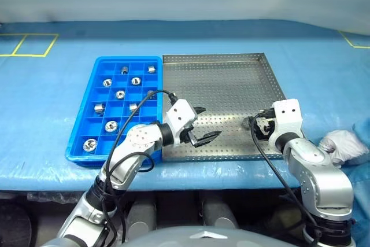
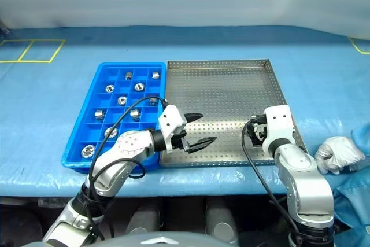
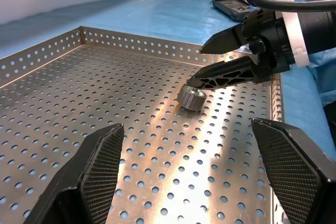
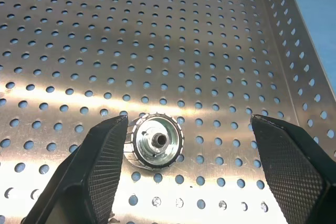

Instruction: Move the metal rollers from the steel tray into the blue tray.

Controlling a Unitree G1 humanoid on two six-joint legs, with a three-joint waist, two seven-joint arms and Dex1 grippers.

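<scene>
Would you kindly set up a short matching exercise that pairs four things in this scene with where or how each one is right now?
Things:
1. Lone shiny metal roller
2. Bright blue plastic compartment tray
3. Left gripper
4. Large perforated steel tray

States:
A. Lies to the right of the blue tray, edges adjacent
B. Open and empty, over the steel tray's near left part
C. Holds several rollers in separate squares
D. Rests on the perforated floor between the right gripper's open fingers

Pairs: 1-D, 2-C, 3-B, 4-A
</scene>
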